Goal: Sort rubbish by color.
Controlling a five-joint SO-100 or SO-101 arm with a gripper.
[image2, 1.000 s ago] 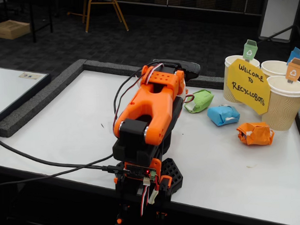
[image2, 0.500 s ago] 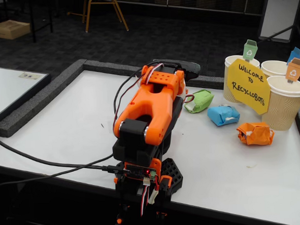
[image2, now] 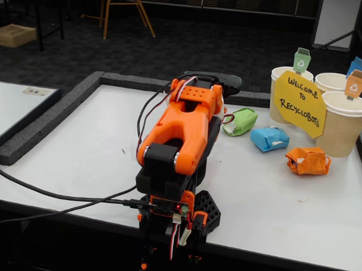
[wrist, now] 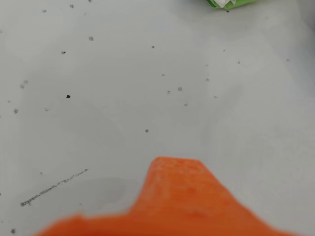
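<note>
wrist view shows one blurred orange finger (wrist: 177, 196) of the gripper above bare white table (wrist: 123, 88); jaw state cannot be determined. green wad (wrist: 224, 3) sits at the top edge. fixed view: green wad (image2: 240, 121), blue wad (image2: 269, 138), orange wad (image2: 308, 161) lie in a row near the paper cups (image2: 345, 124).

green wad (image2: 240, 121), blue wad (image2: 269, 138), orange wad (image2: 308, 161)
</note>
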